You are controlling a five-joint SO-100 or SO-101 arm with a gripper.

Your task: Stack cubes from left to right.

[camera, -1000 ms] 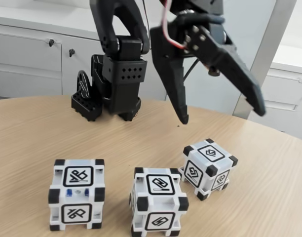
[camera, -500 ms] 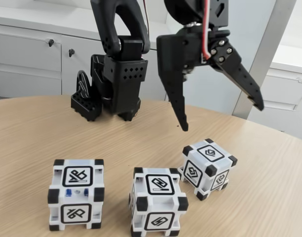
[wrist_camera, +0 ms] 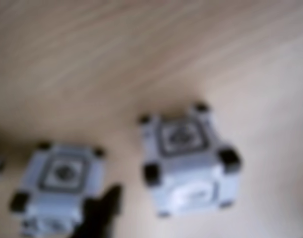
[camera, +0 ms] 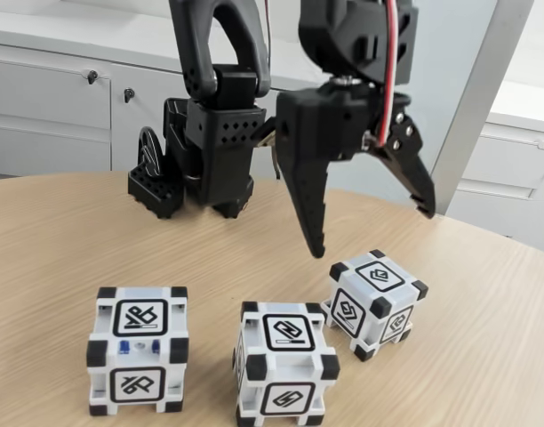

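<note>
Nothing is stacked yet: all three cubes sit apart on the desk [camera: 68, 240], the left cube [camera: 138, 349], middle cube [camera: 284, 363] and right cube [camera: 375, 302]. My end effector [camera: 372, 233] hangs above the right one, fingers spread, holding nothing. The cubes are hard white plastic with black corners; the desk is smooth wood grain.

Blurred throughout. Two cubes on wooden worktop [wrist_camera: 141, 49]: one cube [wrist_camera: 191, 161] right of centre, tilted; another [wrist_camera: 60, 186] lower left, apart from it. Dark claw fingertip [wrist_camera: 104, 213] at bottom edge, between them.
</note>
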